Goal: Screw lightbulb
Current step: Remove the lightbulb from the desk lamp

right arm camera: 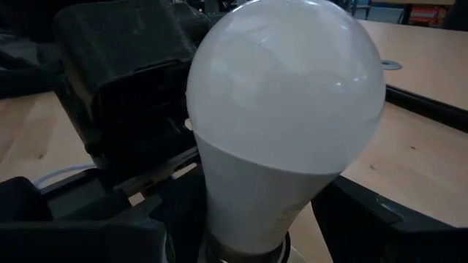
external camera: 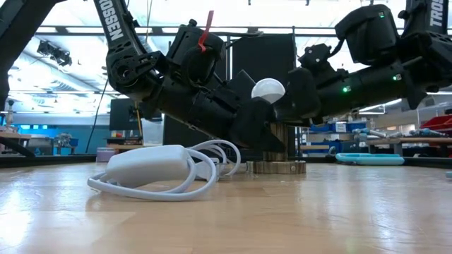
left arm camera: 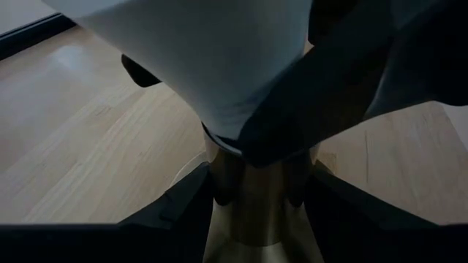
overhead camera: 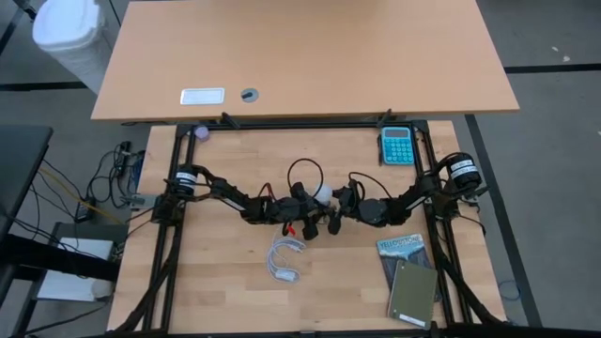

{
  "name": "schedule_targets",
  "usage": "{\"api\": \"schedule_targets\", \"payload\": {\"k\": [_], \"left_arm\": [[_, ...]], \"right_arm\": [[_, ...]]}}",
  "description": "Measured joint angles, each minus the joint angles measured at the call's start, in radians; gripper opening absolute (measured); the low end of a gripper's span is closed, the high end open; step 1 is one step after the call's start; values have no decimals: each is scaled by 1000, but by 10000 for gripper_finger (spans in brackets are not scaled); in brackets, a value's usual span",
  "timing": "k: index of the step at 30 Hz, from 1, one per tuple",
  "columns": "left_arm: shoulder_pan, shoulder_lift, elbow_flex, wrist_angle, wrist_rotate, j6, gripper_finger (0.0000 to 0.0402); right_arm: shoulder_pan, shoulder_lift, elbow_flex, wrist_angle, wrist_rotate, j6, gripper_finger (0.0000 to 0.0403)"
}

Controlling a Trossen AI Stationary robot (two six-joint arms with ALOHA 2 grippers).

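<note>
High view: lightbulb (overhead camera: 322, 193) between left pincer (overhead camera: 305, 201) and right pincer (overhead camera: 340, 200).

the white bulb (left arm camera: 197, 66) filled the upper frame, narrowing down to its base. dark fingers (left arm camera: 292, 131) pressed against its neck, above a brassy socket (left arm camera: 256, 212). light wooden worktop (left arm camera: 80, 146) lay behind.

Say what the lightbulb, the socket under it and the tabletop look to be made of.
Lightbulb: frosted white plastic or glass; smooth, soft sheen, a seam below the globe.
Socket: possibly metal; brassy, ridged.
Tabletop: light wood planks; visible grain and joints.
</note>
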Motion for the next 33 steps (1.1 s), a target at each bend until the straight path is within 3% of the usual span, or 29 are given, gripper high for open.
{"api": "schedule_targets", "payload": {"k": [15, 24, 33], "left_arm": [[0, 0, 0, 0, 0, -1, 202], [0, 0, 0, 0, -1, -1, 202], [0, 0, 0, -2, 0, 0, 202]], "right_arm": [[1, 0, 0, -1, -6, -3, 225], [2, 0, 0, -1, -52, -8, 145], [3, -27, -3, -1, -49, -24, 158]]}}
